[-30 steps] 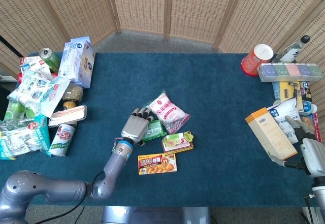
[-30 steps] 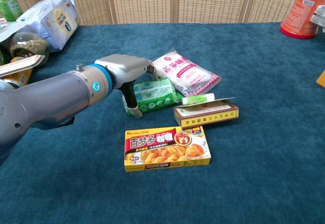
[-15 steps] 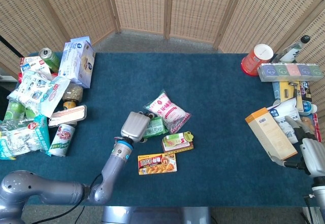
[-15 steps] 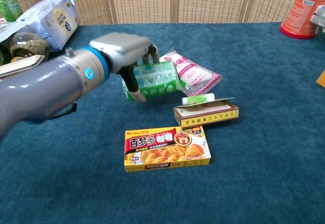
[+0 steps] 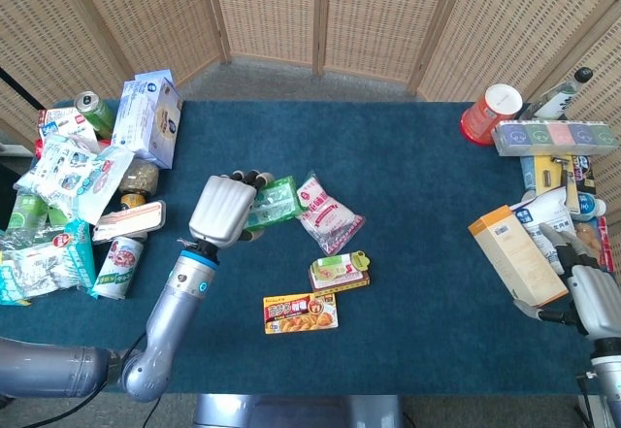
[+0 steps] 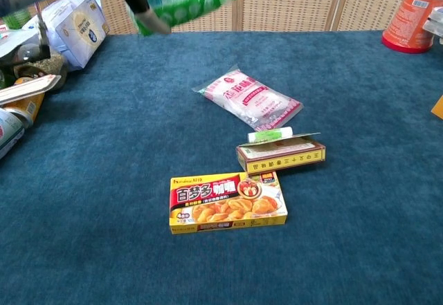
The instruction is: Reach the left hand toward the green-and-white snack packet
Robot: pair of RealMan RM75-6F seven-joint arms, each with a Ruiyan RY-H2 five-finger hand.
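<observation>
Woven rattan screen panels (image 5: 369, 16) in wooden frames along the back. Grey floor strip (image 5: 291, 81) at their foot. Dark blue carpeted tabletop (image 5: 427, 253) below, under even, soft lighting.

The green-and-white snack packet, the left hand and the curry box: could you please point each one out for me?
green-and-white snack packet (image 5: 271, 202): head view, middle of the packet's visible front.
left hand (image 5: 221, 211): head view, back of the hand, which holds the packet.
curry box (image 6: 228, 201): chest view, centre of the printed lid.
</observation>
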